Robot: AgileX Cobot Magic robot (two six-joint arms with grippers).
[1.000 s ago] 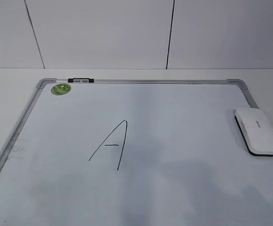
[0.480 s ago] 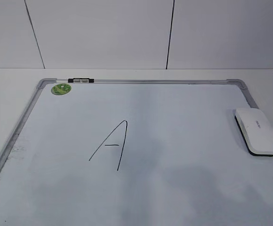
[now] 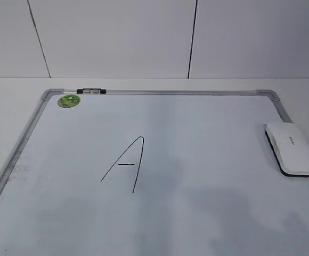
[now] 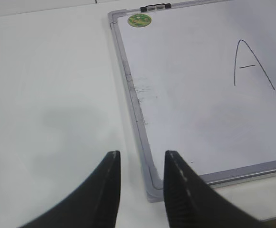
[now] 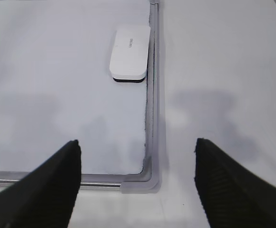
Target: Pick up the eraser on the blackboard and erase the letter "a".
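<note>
Where the white bench (image 3: 5,101) meets the pale panelled wall, it carries a large white dry-erase blackboard with a silver-grey metal frame and rounded grey corner pieces (image 3: 208,160), which lies flat and fills most of the exterior view. Near the board's centre stands the only letter visible, a tall, angular capital "A" in thin black marker (image 3: 123,165); no small cursive form appears in any view. The white, rounded-rectangular plastic eraser with a thin dark underside and faint grey lettering on top (image 3: 291,148) rests on the board's surface at its right edge, just beside the frame, with its long axis roughly along that frame; the right wrist view shows it (image 5: 130,52) ahead of the arm and well apart from it. A round green sticker (image 3: 68,101) sits in the board's far left corner, beside a small black-and-white clip on the top rail (image 3: 91,91). The left end effector (image 4: 141,164) hovers above the board's near left corner with its dark fingers slightly parted and holding nothing. The right end effector (image 5: 137,153) hangs above the near right corner, fingers spread wide, also empty.
</note>
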